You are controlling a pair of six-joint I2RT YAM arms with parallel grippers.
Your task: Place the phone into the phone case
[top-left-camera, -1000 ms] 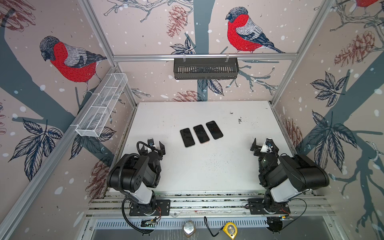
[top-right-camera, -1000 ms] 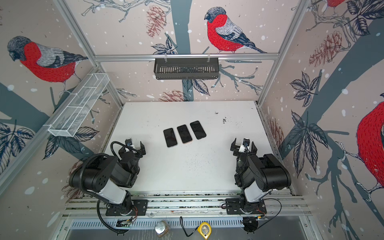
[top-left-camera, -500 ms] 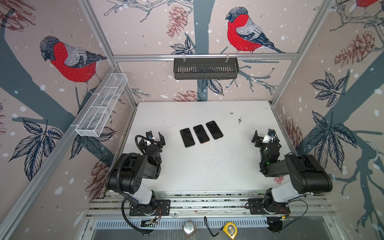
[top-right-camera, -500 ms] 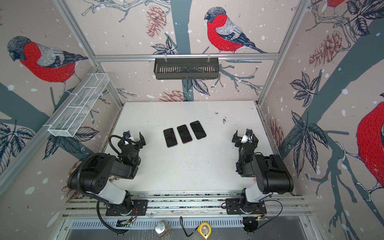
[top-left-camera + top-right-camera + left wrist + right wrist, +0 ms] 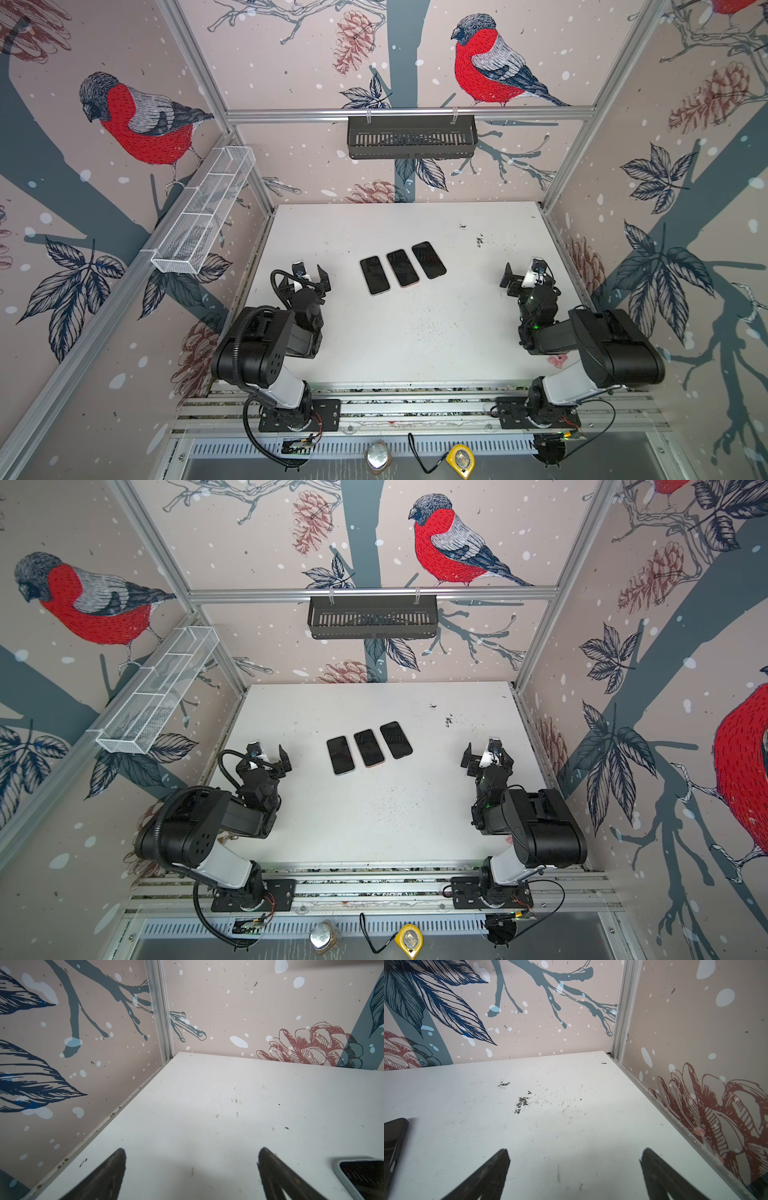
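Observation:
Three dark, flat, phone-shaped slabs lie side by side mid-table in both top views: a pale-rimmed one [image 5: 375, 275] [image 5: 340, 755], a middle one [image 5: 402, 268] [image 5: 368, 747] and a black one [image 5: 429, 260] [image 5: 395, 740]. I cannot tell which is the phone and which the phone case. My left gripper [image 5: 305, 276] [image 5: 266, 756] [image 5: 192, 1153] hangs open to their left, with the pale-rimmed slab [image 5: 365, 1176] beside one finger's outer side. My right gripper [image 5: 528, 276] [image 5: 486, 756] [image 5: 574, 1153] hangs open well to their right; the black slab [image 5: 392, 1142] shows at that view's edge. Both grippers hold nothing.
The white table [image 5: 415, 340] is walled on three sides by patterned panels. A black basket [image 5: 411, 137] hangs on the back wall and a white wire shelf [image 5: 203, 212] on the left wall. Dark scuffs [image 5: 521, 1103] mark the table's back right.
Both arms have stretched forward from their folded pose, carrying the grippers away from the bases toward the row of slabs' level. Both stayed open. The slabs have not moved.

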